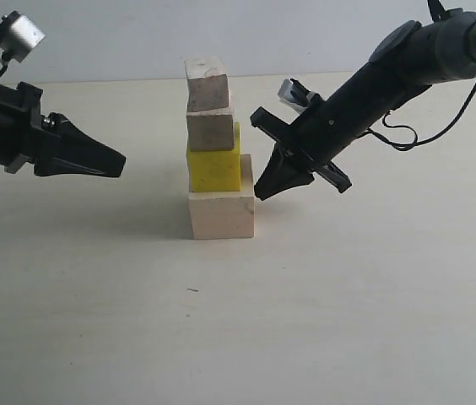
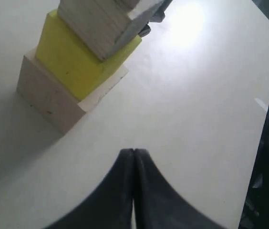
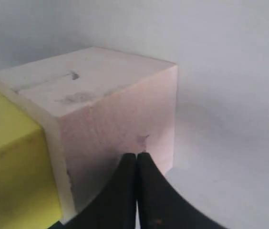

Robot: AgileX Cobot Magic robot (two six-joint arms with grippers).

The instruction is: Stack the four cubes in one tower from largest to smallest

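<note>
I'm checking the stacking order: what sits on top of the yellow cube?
A wood cube rests directly on the yellow cube, and a second wood cube sits on that. The yellow cube's top face is mostly covered.

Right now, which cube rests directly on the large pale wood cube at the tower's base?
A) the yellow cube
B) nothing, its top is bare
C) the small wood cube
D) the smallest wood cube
A: the yellow cube sits directly on the large pale wood cube, with the small wood cube and the smallest wood cube stacked above it.
</note>
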